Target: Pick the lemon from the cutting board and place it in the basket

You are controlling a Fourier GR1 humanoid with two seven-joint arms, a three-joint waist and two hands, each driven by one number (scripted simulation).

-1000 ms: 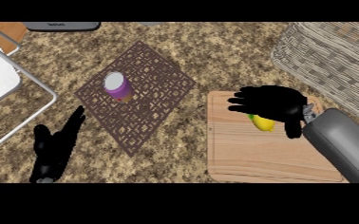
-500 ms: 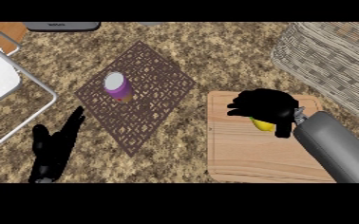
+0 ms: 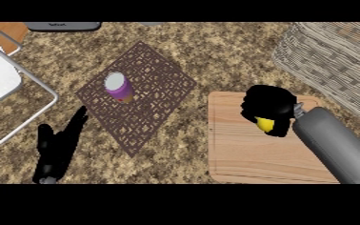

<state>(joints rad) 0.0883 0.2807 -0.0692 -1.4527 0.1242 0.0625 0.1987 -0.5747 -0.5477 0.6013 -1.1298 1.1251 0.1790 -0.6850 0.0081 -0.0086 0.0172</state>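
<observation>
grasp step: right hand (image 3: 268, 107) curls around the lemon (image 3: 265, 123) on the cutting board (image 3: 239, 157). left hand (image 3: 57, 145) rests open, left of the board. next: lift toward the basket (image 3: 325, 57), upper right of the board.

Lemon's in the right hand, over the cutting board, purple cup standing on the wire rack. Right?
Not quite. The head view shows the purple cup standing on the dark lattice mat, not the wire rack. The rest holds: the right hand is curled round the lemon over the cutting board.
</observation>
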